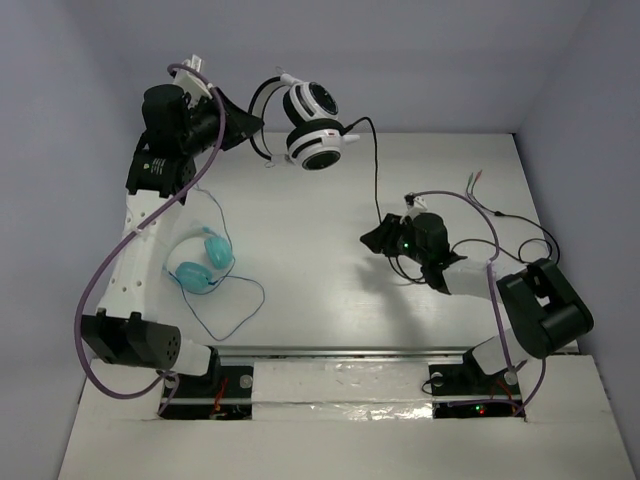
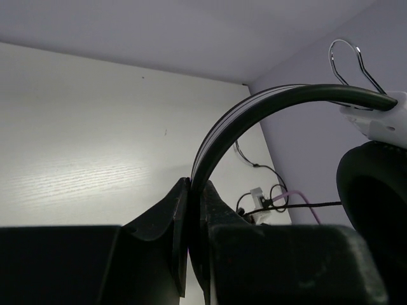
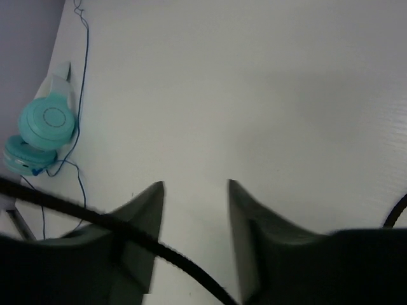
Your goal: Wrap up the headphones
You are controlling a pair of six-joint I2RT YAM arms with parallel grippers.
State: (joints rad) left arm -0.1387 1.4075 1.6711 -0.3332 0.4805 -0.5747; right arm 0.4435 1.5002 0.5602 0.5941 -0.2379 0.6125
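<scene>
The headphones (image 1: 312,125) hang in the air at the back of the table, white headband and two round black earcups with white rings. My left gripper (image 1: 250,122) is shut on the headband (image 2: 254,105), which rises from between the jaws (image 2: 196,184) and arcs right to an earcup (image 2: 375,190). The thin black cable (image 1: 376,175) drops from the earcups to my right gripper (image 1: 380,238) at mid-table. In the right wrist view that gripper (image 3: 196,185) stands open. The cable (image 3: 178,257) crosses its left finger and runs low through the gap, untouched by the right finger.
Small teal headphones (image 1: 200,262) with a thin blue cord lie on the table's left side, also seen from the right wrist as teal headphones (image 3: 48,124). More black cable loops and plugs (image 1: 500,215) lie at the right edge. Purple robot cables run along both arms. Walls close in behind.
</scene>
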